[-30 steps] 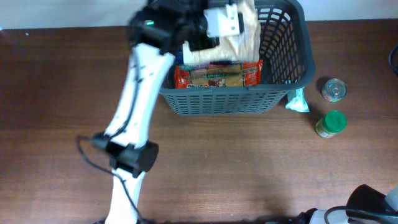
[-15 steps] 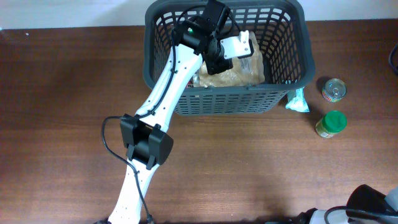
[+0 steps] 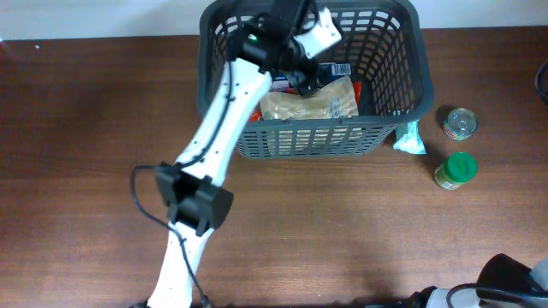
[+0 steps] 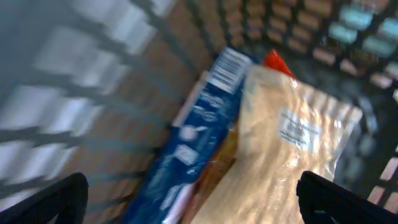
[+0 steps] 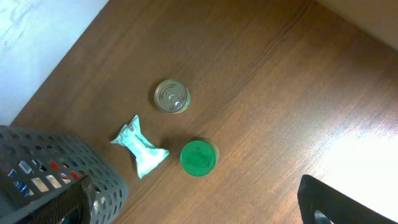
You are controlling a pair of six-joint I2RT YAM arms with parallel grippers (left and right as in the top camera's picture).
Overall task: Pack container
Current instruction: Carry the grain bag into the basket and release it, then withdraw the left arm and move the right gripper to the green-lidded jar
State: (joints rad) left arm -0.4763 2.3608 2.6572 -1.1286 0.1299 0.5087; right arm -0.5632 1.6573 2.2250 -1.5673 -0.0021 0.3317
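Note:
The container (image 3: 402,51), a dark grey slotted basket, stands at the table's far middle. Inside it lie a tan bagged loaf (image 3: 310,104), a blue box (image 3: 336,70) and a red packet (image 3: 356,87). My left gripper (image 3: 308,73) hangs inside the basket just above them, open and holding nothing. The left wrist view looks down on the tan bag (image 4: 292,149), blue box (image 4: 199,143) and a red corner (image 4: 277,60) between the spread fingers (image 4: 43,199). My right gripper (image 5: 199,211) is open high above the table, right of the basket's corner (image 5: 56,180).
To the right of the basket on the wooden table are a teal packet (image 3: 410,139), a tin can (image 3: 460,123) and a green-lidded jar (image 3: 455,169). The right wrist view shows the same can (image 5: 171,96), packet (image 5: 140,146) and jar (image 5: 198,157).
My left gripper has opened and let go of the tan bag, which now lies in the basket. The gripper has moved down a little. The right arm has not moved.

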